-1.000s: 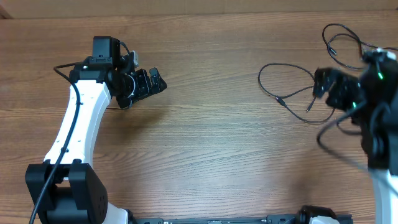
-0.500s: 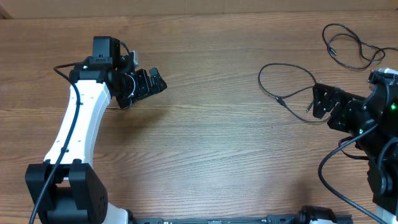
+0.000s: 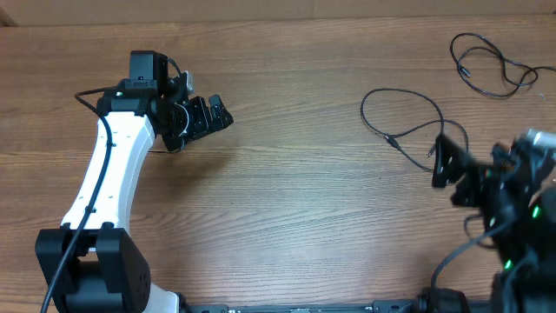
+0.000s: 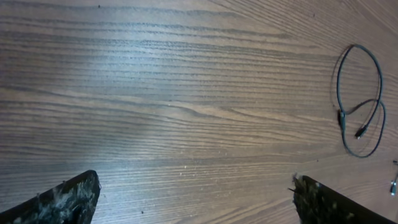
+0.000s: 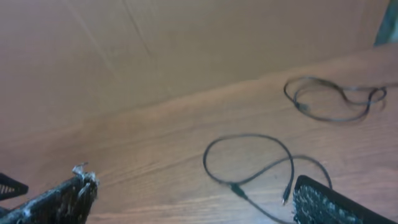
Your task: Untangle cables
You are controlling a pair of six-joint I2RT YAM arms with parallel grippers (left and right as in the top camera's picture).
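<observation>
Cables [image 3: 391, 137] lying apart, both flat on right half of bench [image 3: 287, 217]. Left claw [image 3: 215, 115] spread wide, empty, well apart from both. Nearer cable [image 5: 237, 187] just beyond and left of right claw [image 3: 452, 172], stretched roughly left-right. Right claw gaping, empty, clearly closer arm. Second cable [image 3: 502, 61] in far-right corner. No containers visible.

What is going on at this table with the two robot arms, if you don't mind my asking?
Two thin black cables lie loose on the wooden table, and no arm is holding either. The looped cable sits just in front of the right gripper, which is open and empty. The other cable lies apart from it, near the far right corner. The left gripper is also open, hanging over bare wood well away from both.
</observation>
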